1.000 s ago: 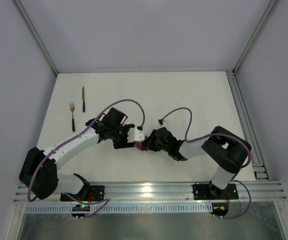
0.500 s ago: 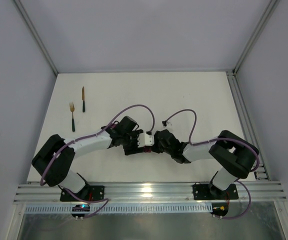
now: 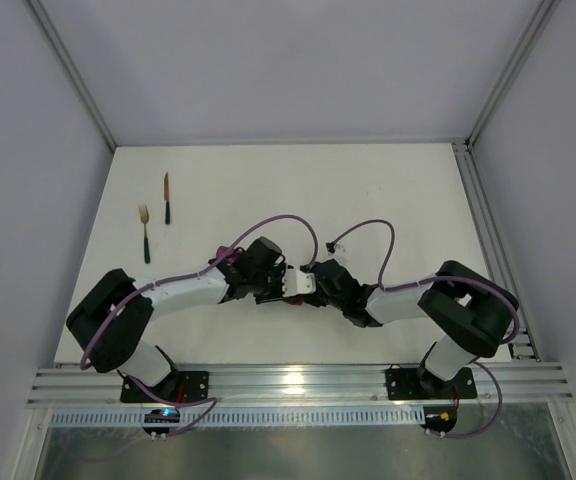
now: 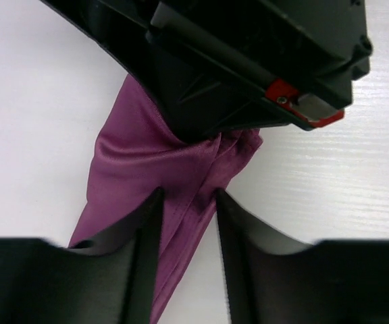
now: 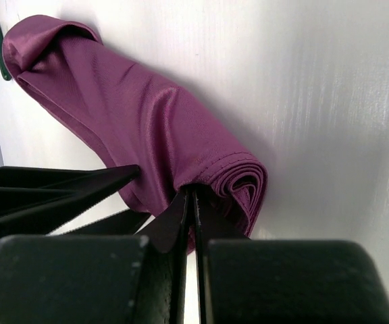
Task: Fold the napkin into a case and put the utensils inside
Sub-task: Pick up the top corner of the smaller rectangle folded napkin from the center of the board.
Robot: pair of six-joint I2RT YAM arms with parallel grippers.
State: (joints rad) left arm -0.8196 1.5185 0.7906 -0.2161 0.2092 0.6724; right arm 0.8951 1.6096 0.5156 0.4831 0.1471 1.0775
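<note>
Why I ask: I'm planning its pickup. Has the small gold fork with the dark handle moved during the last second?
No. The small gold fork keeps its spot by the white table's left edge, left of the thin gold knife.

White table sitting inside a pale, boxed-in enclosure.
The white table [image 3: 398,190] is lying under soft, even light, with pale grey walls [image 3: 288,60] rising at 12, 9 and 3 o'clock. Aluminium frame posts [image 3: 71,72] are slanting up at 11 and 1 o'clock, and a slotted metal rail [image 3: 268,384] is catching glare at 6 o'clock.
</note>
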